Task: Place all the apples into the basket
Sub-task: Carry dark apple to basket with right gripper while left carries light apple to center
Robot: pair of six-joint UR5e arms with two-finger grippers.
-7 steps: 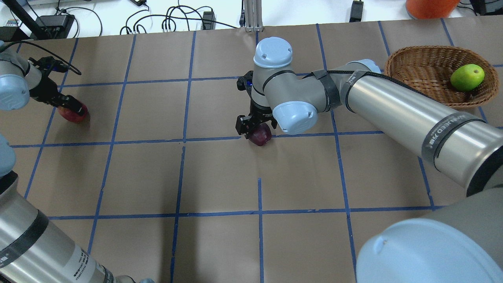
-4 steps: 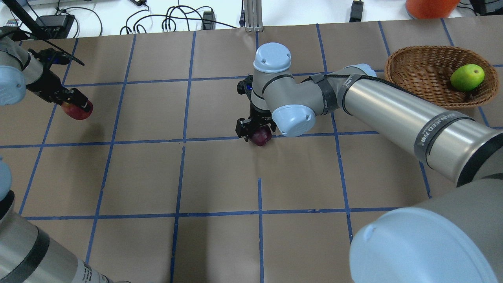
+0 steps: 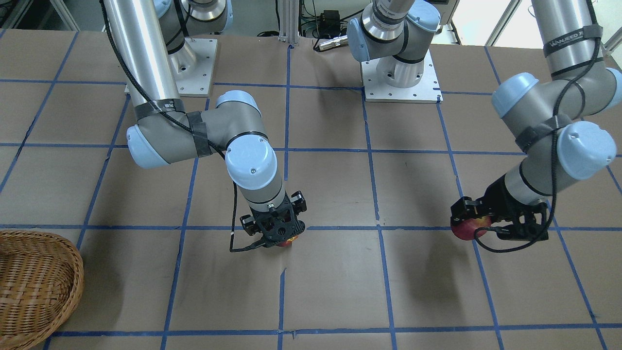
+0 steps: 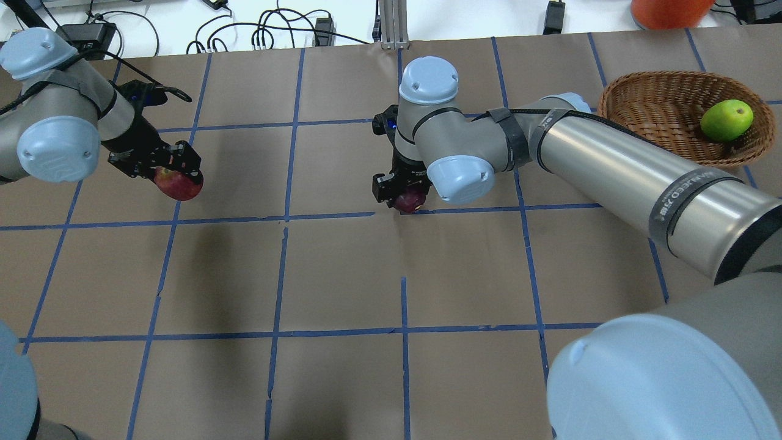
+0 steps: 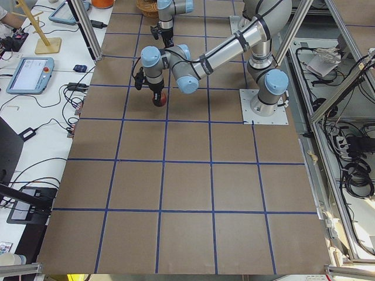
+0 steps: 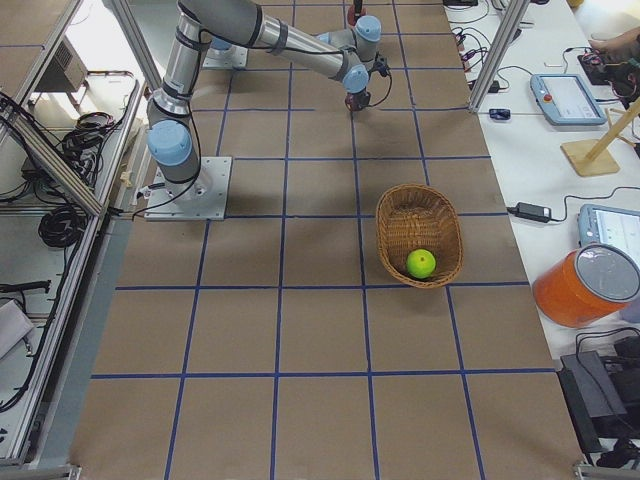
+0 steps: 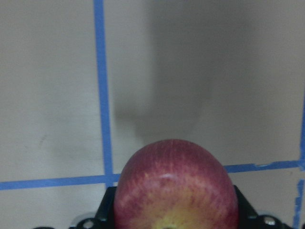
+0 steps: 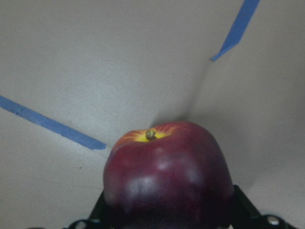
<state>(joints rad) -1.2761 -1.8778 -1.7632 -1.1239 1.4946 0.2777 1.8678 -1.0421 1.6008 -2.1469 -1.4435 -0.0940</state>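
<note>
1. Brown paper covers the table (image 4: pixel 342 275), ruled into big squares by blue tape lines (image 4: pixel 403 305). Cables (image 4: pixel 275 30) trail along the white far edge, and an orange tub (image 4: pixel 669 11) stands at the far right corner.
2. On the robot's right side, near that far edge, the basket (image 4: pixel 641 107) sits flat on the paper.
3. One green apple (image 4: pixel 726 120) lies inside the basket, toward its outer end and close against the woven wall.
4. Near the middle of the table the right gripper (image 4: pixel 404 194) points straight down, just beside a tape line. Its fingers are clamped on the dark red apple (image 4: pixel 410 201).
5. From the right wrist camera, that apple fills the space between the two black fingers, with its stem and a small yellow patch showing on top. It sits very low over the paper, and I cannot tell whether it touches.
6. Over on the robot's left side, the left gripper (image 4: pixel 174 174) points nearly straight down and grasps the lighter red apple (image 4: pixel 180 185), one finger tight on either side.
7. That apple hangs clear of the paper, and its shadow falls on the table apart from the fruit.
8. Both held apples are well apart from the basket. The dark one is the nearer of the two, and the lighter one is far across the table from it.
9. Between the basket and the dark red apple stretches the right arm's long silver forearm, passing just beside the basket's near rim in the overhead view.
</note>
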